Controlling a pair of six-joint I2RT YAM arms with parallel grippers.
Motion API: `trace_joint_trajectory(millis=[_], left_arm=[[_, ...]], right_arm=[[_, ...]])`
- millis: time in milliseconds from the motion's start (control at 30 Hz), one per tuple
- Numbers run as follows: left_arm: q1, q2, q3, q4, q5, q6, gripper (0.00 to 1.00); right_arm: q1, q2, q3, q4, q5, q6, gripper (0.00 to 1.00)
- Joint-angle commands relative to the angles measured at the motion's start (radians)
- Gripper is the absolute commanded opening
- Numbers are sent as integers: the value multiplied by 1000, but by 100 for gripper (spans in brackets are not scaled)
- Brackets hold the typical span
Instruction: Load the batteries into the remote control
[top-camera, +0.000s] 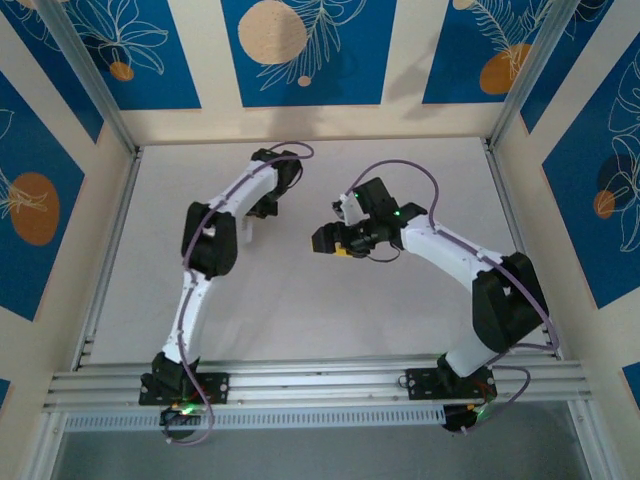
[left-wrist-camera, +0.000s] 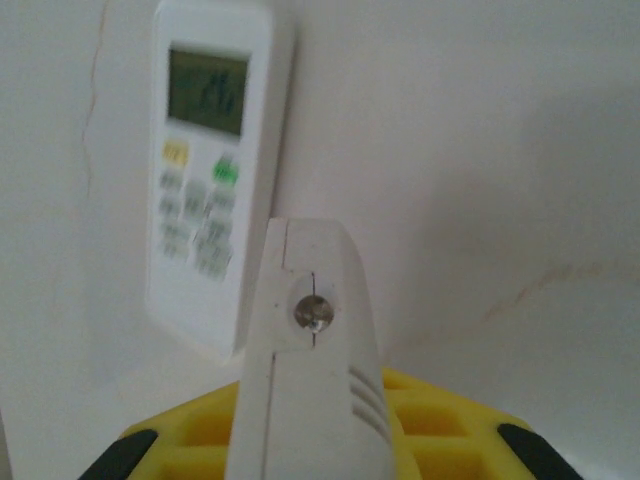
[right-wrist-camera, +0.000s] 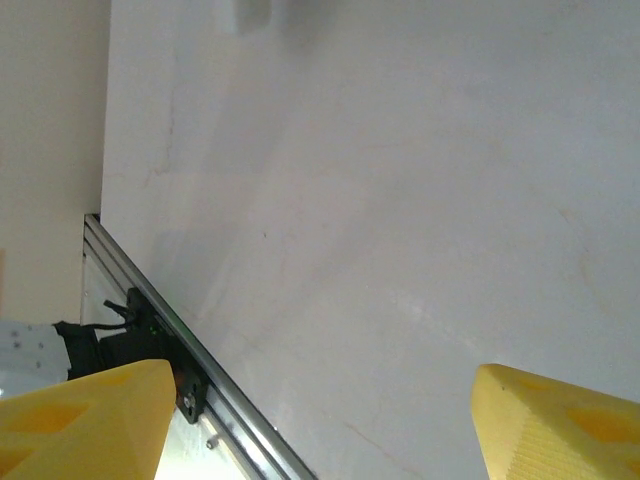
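Left gripper (left-wrist-camera: 310, 405): yellow jaws pinched together on a narrow white plastic piece (left-wrist-camera: 310, 330) that stands up between them. Seam down its middle, small round metal dot on the seam, a few ribs on its right flank. Can't tell what part it is.

Remote control (left-wrist-camera: 215, 180): lies face up on the desk (left-wrist-camera: 480, 150) just beyond the left gripper, up and left of the white plastic piece and apart from it. White body, grey-green display at the far end, one yellow and one green button under the display, rows of pale keys below those. Sits slightly skewed, far end leaning right. Key legends too blurred to read.

Right gripper (right-wrist-camera: 320, 375): jaws wide, yellow fingertips (right-wrist-camera: 90, 410) at opposite lower corners of the wrist view, bare desk in the gap between them. Aluminium rail (right-wrist-camera: 200, 375) runs diagonally across the lower left, with a black fitting and a green light on it.

Overhead: left gripper (top-camera: 263, 205) hangs at the end of an arm that reaches to the far middle of the desk and folds back. Right gripper (top-camera: 322, 238) sits to the right of the left gripper, near but apart, pointing toward it.
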Motion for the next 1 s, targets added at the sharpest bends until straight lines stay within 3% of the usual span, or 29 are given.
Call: trace_joint_trajectory(millis=[0, 100, 233, 433, 567, 633, 733, 833, 967], left_arm=[[-17, 78, 157, -115, -91, 27, 2], [-17, 143, 183, -26, -40, 83, 14], [-16, 207, 286, -40, 10, 109, 19], [-15, -1, 182, 83, 266, 131, 49], [-8, -410, -308, 442, 426, 125, 80], [-5, -636, -598, 698, 457, 152, 92], [-1, -955, -1058, 1056, 386, 225, 100], [40, -1174, -1432, 1367, 313, 309, 100], [137, -1338, -1722, 1588, 222, 366, 100]], right_arm=[[-20, -58, -47, -6, -9, -9, 78], [-41, -89, -74, -6, -16, -7, 78], [-78, -150, -89, -35, -9, -22, 78], [-218, -263, -128, -85, 125, -64, 81], [-371, -334, -176, -51, 322, -118, 85], [-400, -366, -226, 23, 511, -162, 87], [-428, -378, -379, 295, 672, -292, 89], [-453, -300, -525, 598, 710, -452, 93], [-529, -135, -579, 879, 598, -400, 93]])
